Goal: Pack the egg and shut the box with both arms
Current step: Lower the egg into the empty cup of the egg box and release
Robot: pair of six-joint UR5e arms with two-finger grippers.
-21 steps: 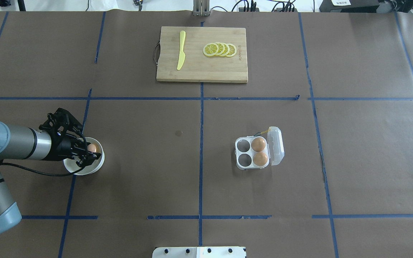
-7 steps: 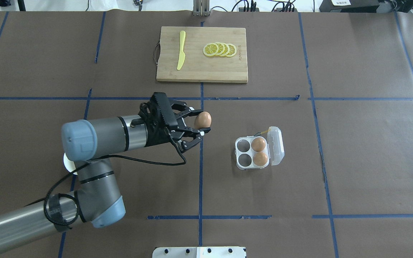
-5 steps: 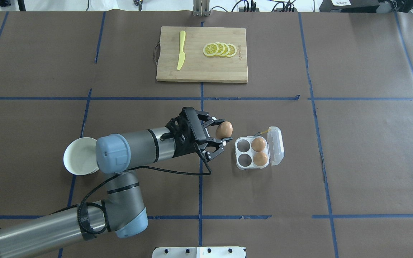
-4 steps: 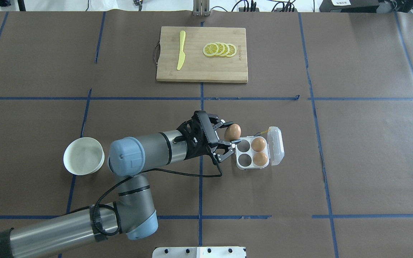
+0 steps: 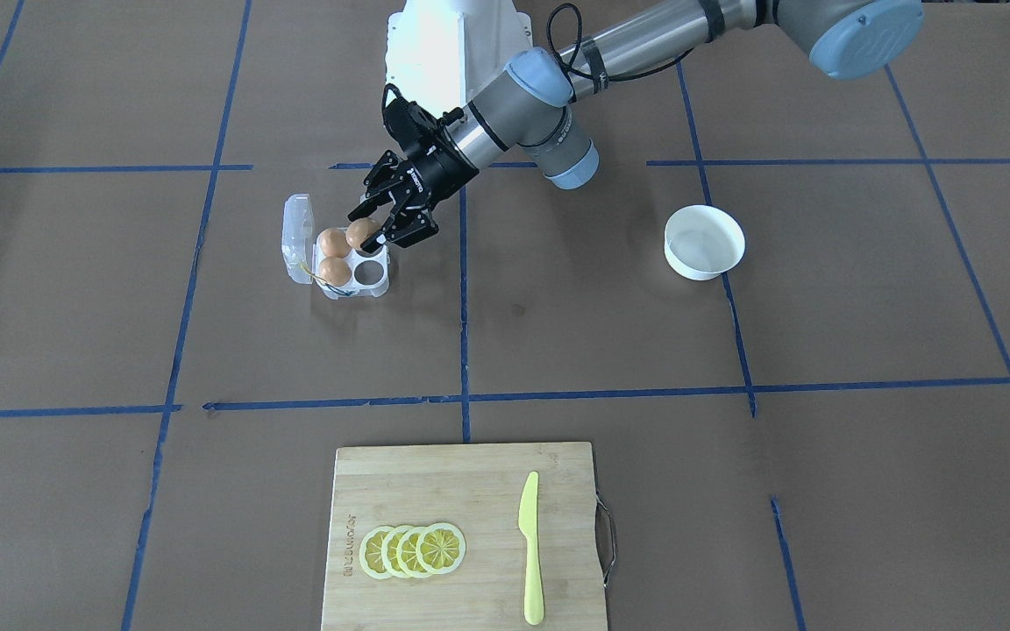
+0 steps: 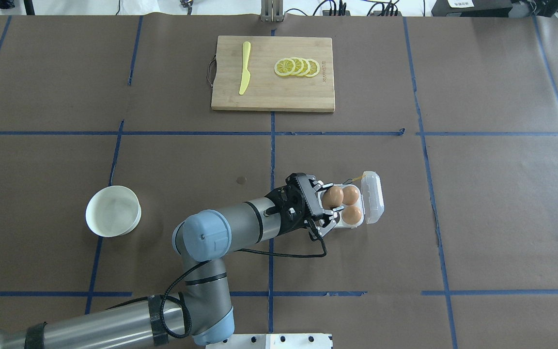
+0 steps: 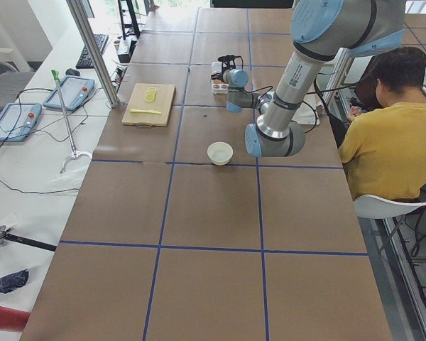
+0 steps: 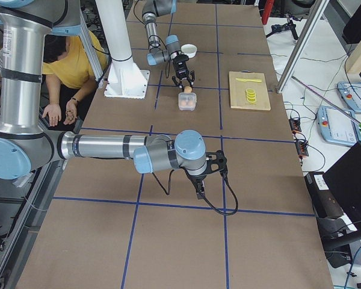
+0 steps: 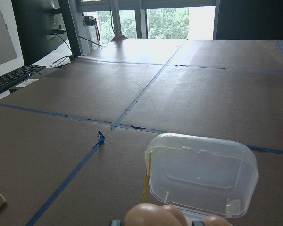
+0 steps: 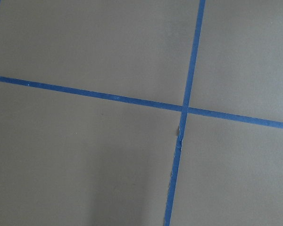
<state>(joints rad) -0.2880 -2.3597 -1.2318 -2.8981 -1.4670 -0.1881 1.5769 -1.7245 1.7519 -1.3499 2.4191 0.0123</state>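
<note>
The clear box stands open right of the table's middle, its lid tipped up on the right. Two eggs sit in its right-hand cups. My left gripper is shut on a third egg at the box's far-left cup; I cannot tell whether the egg rests in it. The front view shows the same egg between the fingers. In the left wrist view the egg sits at the bottom edge before the lid. My right gripper shows only in the exterior right view, and it is open.
An empty white bowl stands at the left. A wooden cutting board at the far middle carries a yellow knife and lemon slices. A seated person in yellow is beside the table.
My left gripper lifted the egg out of the white bowl, carried it right across the table, and brought it down onto the box's far-left cup.
</note>
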